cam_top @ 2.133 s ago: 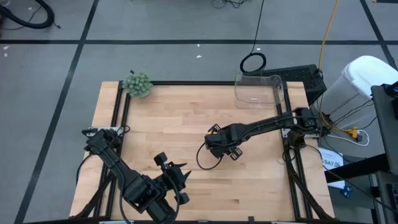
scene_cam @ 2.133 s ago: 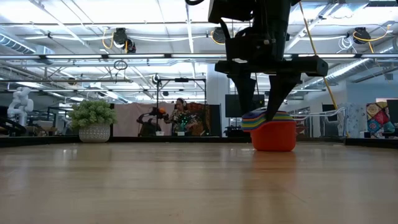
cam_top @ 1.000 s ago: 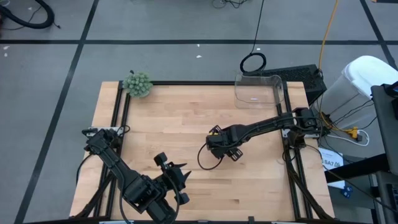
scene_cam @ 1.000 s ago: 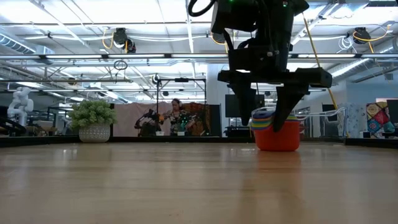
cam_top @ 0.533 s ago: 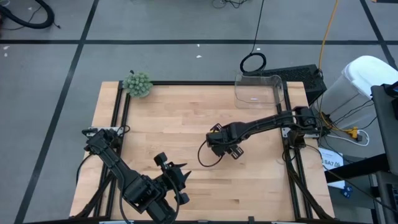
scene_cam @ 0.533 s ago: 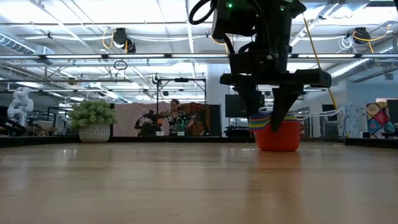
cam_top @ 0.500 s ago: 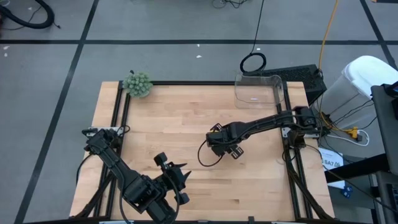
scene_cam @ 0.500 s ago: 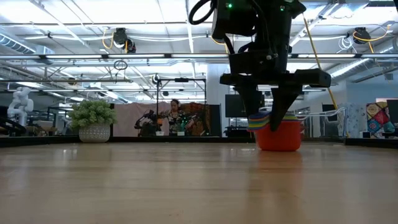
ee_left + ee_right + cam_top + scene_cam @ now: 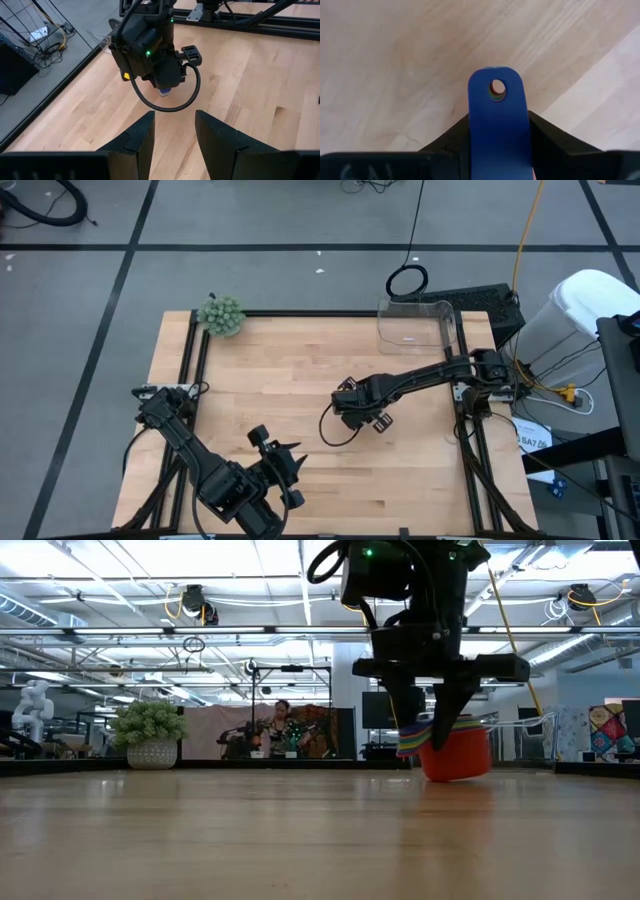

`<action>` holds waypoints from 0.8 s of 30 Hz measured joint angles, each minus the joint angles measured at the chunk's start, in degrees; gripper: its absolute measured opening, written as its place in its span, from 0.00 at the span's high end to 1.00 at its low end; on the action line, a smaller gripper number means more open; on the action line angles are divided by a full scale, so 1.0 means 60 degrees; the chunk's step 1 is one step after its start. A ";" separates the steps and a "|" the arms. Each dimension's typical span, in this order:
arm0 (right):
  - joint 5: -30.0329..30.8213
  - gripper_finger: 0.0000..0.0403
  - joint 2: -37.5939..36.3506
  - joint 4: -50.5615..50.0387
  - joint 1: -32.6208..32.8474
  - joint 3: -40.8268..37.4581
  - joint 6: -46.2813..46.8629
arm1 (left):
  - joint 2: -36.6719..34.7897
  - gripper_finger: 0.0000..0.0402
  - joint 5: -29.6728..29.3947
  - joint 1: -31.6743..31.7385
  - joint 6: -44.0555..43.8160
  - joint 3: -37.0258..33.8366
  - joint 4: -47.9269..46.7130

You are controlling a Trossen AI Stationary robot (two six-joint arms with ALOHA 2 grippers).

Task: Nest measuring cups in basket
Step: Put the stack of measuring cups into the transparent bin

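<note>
Gripping the nested cups (image 9: 447, 745) by their stacked handles, the right gripper (image 9: 352, 413) holds them tilted just off the table at frame centre. Lift higher and level before heading to the basket (image 9: 416, 326), upper right. The left gripper (image 9: 172, 132), lower left, waits with fingers apart.

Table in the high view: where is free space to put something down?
Bare wood lies between the potted plant and the basket, and along the near edge right of the left gripper. The middle is crowded: the right gripper holds the stacked measuring cups.
</note>
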 joint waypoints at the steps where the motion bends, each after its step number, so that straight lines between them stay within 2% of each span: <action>1: 0.0033 0.67 0.0000 0.0000 0.0000 0.0000 -0.0105 | 0.0000 0.64 0.0000 0.0000 0.0000 -0.0002 0.0000; 6: 0.0712 0.67 -0.0183 0.0241 0.0015 0.0000 -0.0263 | 0.0000 0.64 0.0000 0.0000 -0.0007 0.0000 0.0000; 11: 0.0729 0.67 -0.0715 0.0256 -0.0107 0.0000 -0.0200 | 0.0000 0.64 0.0000 -0.0002 -0.0011 -0.0002 -0.0002; 24: 0.1242 0.68 -0.1859 -0.0699 -0.1429 0.0000 0.0000 | 0.0000 0.64 -0.0004 -0.0002 0.0000 0.0000 0.0000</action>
